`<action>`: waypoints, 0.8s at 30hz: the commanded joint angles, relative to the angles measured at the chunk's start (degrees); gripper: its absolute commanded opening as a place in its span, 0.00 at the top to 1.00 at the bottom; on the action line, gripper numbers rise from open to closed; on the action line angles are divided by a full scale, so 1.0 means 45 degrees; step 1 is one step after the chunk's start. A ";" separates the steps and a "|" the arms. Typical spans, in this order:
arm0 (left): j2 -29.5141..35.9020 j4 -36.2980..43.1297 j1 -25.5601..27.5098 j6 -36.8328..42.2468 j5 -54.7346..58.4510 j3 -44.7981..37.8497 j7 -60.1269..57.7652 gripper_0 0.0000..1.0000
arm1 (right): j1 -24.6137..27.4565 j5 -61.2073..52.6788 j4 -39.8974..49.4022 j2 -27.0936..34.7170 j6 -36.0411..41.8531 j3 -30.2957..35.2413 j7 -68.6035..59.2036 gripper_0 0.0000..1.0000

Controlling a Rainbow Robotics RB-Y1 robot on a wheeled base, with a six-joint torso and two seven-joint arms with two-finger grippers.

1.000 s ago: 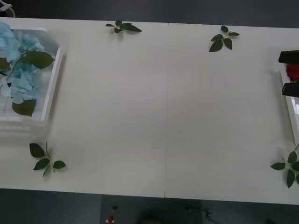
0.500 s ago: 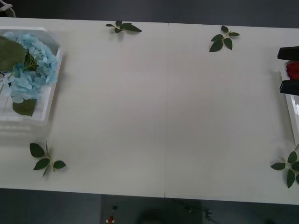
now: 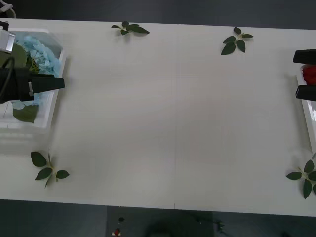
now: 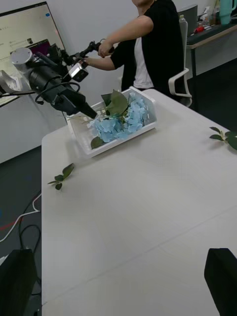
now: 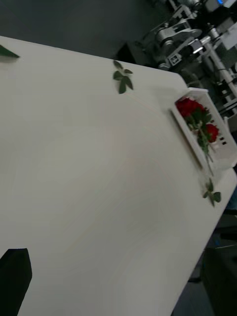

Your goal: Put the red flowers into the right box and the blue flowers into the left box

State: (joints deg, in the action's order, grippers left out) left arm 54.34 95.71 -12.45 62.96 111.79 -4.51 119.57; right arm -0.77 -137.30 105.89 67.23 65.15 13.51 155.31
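Lying in the white translucent rectangular plastic left box [image 3: 55,74] at the table's [image 3: 168,123] left end, the pale sky-blue fluffy blue flowers [image 3: 43,53] with their large dark green leaves fill most of the bin; the right wrist view shows them heaped inside, one big leaf standing up above the blooms. The left gripper [image 4: 88,111] hangs over this box, its black fingers [image 3: 49,84] pointing toward the table's middle, and they hold nothing; they stand wide apart. One dark finger of it sits at a corner of the left wrist view.

At the table's right end, the deep-red red flowers [image 5: 197,117] with green stems lie inside the white shallow rectangular plastic right box [image 5: 190,133], blooms toward the far end of the tray. The right gripper [image 3: 305,74] is over this box in the front view, its two black fingers spread wide with a red bloom showing between them below, and gripping nothing.

Four loose green leaf sprigs rest on the white table: one at the far edge left of centre [image 3: 129,28], one at the far edge right of centre [image 3: 236,41], one near the front left corner [image 3: 47,169], and one near the front right corner [image 3: 306,177].
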 commanded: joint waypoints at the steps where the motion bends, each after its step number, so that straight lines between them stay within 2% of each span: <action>1: 0.1634 0.1232 -0.0358 -0.1314 0.1876 0.1315 0.1984 0.00 | -0.0122 -0.0192 0.0277 0.0276 0.0014 0.0202 -0.0068 0.00; 5: 0.2572 0.2150 -0.0514 -0.1978 0.3243 0.2116 0.3273 0.00 | -0.0122 -0.0192 0.0277 0.0276 0.0014 0.0202 -0.0068 0.00; 11: 0.3588 0.2677 -0.0475 -0.1412 0.4766 0.2096 0.4737 0.00 | -0.0122 -0.0192 0.0277 0.0276 0.0014 0.0202 -0.0068 0.00; 20: 0.3783 0.2912 -0.0416 -0.1373 0.5372 0.2116 0.6827 0.00 | -0.0122 -0.0192 0.0277 0.0276 0.0014 0.0202 -0.0068 0.00; 24: 0.3744 0.2990 -0.0338 -0.1353 0.5372 0.2116 0.6925 0.00 | -0.0122 -0.0192 0.0277 0.0276 0.0014 0.0202 -0.0068 0.00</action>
State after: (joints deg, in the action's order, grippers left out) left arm 70.11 107.58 -12.91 56.66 135.59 5.59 147.29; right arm -0.77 -137.31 105.91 67.23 65.16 13.51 155.31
